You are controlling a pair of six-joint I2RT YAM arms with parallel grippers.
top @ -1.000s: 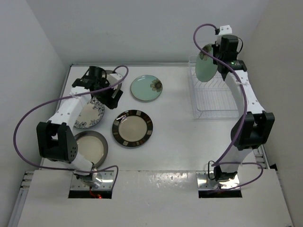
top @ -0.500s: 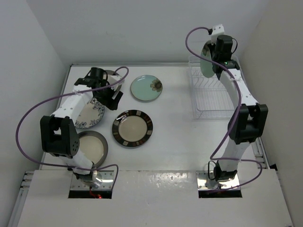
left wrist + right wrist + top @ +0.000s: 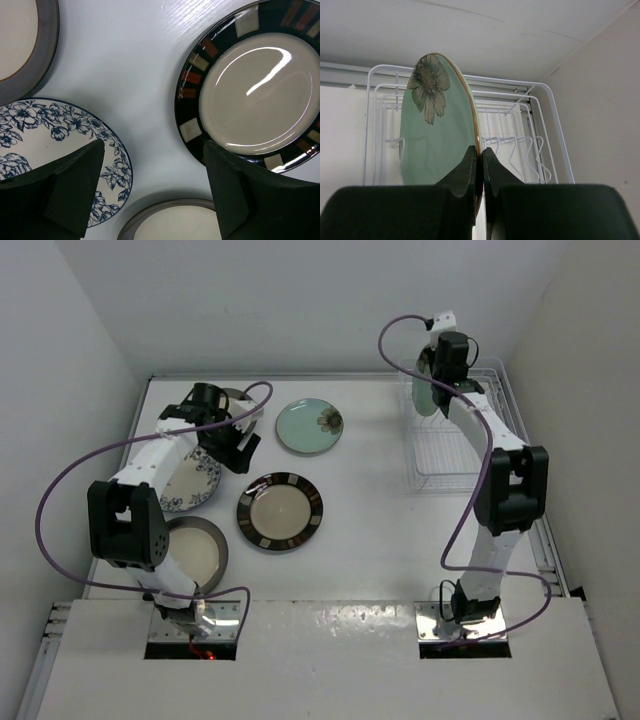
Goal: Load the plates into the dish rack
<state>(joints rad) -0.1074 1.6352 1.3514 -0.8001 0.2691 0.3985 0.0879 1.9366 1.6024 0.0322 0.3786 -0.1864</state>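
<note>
Right wrist: right gripper (image 3: 481, 152) pinches round mint-green flowered plate (image 3: 430, 135) by its rim.
Rigid, slick, likely breakable; white wire rack (image 3: 517, 140) just ahead of gripper.

Flowered mint green plate (image 3: 432, 135), white wire rack (image 3: 440, 455)

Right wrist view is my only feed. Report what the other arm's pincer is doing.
Observer: The left pincer hangs open and empty over bare table, between a round white plate with blue flowers and a round plate with a brown-striped rim.
Operator: Count the plates lying flat.
Observer: Five: those two, a round mint green plate with a flower, a round cream plate with a dark rim, and a second cream one under the left wrist.
Operator: My right pincer grips an upright mint green plate. Check the near end of the white wire dish rack.
Observer: It holds no plate there.
</note>
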